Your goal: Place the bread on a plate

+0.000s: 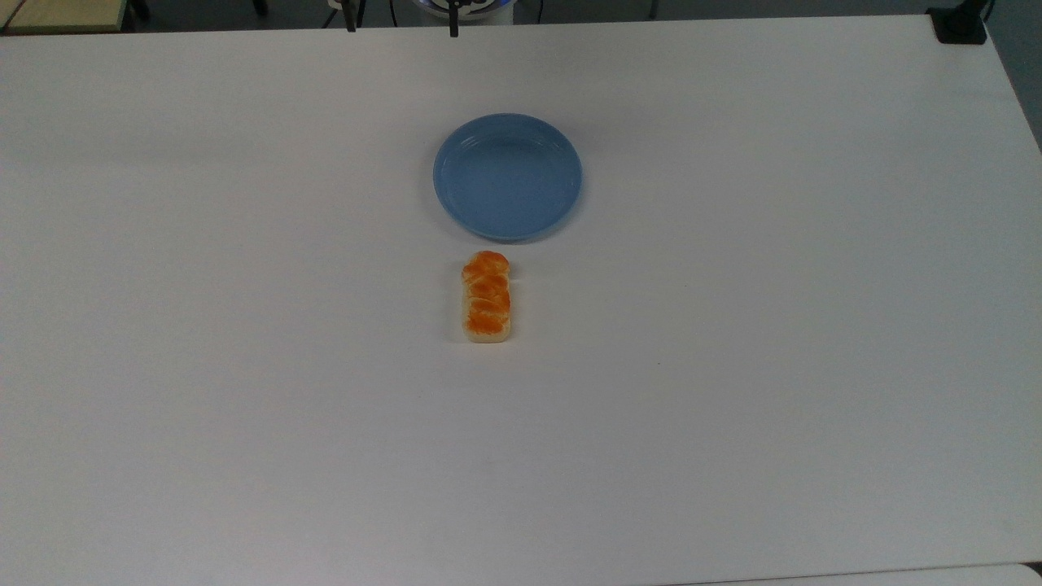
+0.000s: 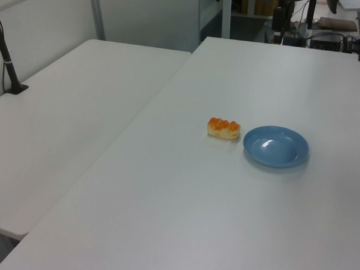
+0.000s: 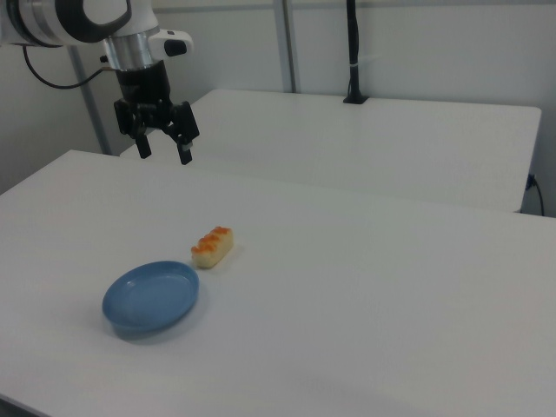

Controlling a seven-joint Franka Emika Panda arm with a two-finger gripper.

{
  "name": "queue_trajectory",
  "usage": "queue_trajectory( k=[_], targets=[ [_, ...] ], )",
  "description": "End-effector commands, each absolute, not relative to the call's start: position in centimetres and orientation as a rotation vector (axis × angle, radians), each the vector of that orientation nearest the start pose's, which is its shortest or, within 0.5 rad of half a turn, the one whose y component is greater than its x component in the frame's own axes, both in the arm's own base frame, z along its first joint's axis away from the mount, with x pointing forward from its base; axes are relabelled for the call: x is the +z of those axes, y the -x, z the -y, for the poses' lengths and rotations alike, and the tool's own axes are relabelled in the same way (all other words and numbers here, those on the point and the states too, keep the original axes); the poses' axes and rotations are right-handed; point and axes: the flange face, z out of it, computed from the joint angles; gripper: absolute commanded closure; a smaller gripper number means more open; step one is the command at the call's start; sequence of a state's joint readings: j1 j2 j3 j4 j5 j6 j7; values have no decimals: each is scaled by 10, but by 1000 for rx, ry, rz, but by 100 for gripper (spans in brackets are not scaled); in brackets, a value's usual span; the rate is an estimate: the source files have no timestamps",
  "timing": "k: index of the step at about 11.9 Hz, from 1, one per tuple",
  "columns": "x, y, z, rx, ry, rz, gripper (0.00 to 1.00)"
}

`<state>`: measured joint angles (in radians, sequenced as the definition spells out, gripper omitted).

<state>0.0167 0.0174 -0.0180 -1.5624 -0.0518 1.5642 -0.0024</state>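
The bread, a small loaf with an orange-brown top, lies flat on the white table just below the plate in the top view. A narrow strip of table separates it from the light-blue plate, which holds nothing. In the left view the bread sits just left of the plate. In the right view my gripper hangs open well above the table, up and to the left of the bread and straight above the plate in the picture, with nothing between its fingers.
A second white table adjoins this one along a seam. A black post is clamped to that second table's far edge. A black clamp sits at the top view's upper right corner.
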Motion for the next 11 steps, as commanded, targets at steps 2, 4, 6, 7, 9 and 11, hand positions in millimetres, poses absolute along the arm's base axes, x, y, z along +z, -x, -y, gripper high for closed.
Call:
queue_trajectory(
  k=[2,4,6,7,9,11],
  targets=[
    [618,-549,14,75,3187,26,0],
    [618,-549,13,73,3187,31,0],
    [618,-549,12,73,3187,33,0],
    [618,-550,13,68,3187,31,0],
    [614,-554,11,65,3186,36,0],
    [613,-556,10,62,3172,37,0]
  ],
)
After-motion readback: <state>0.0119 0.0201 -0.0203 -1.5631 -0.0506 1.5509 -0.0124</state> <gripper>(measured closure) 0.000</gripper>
